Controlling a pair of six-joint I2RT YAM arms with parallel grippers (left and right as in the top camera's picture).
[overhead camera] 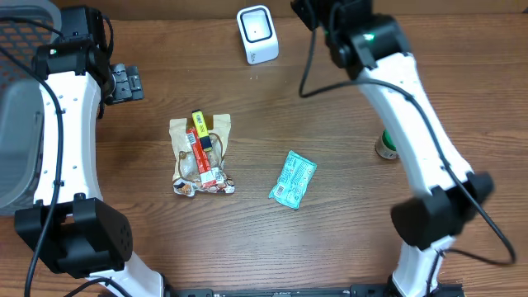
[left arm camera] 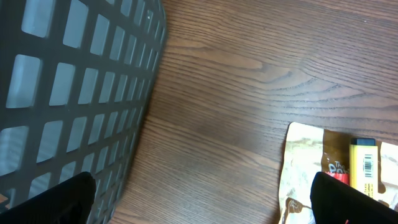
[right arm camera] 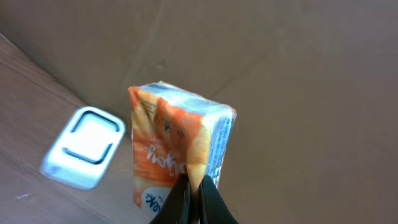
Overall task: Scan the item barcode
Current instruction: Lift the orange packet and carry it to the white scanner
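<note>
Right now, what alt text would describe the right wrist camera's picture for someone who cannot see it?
The right gripper pinches a small orange-and-white package by its lower edge, against a plain brown backdrop. At lower left, a white rounded barcode scanner sits on the brown wooden table.

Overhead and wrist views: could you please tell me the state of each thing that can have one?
left gripper: open, empty.
right gripper: shut on carton.
carton: held up off the table.
scanner: standing upright on the table.
snack bag: lying flat, crumpled.
teal packet: lying flat, untouched.
bottle: on the table, partly hidden by the right arm.
</note>
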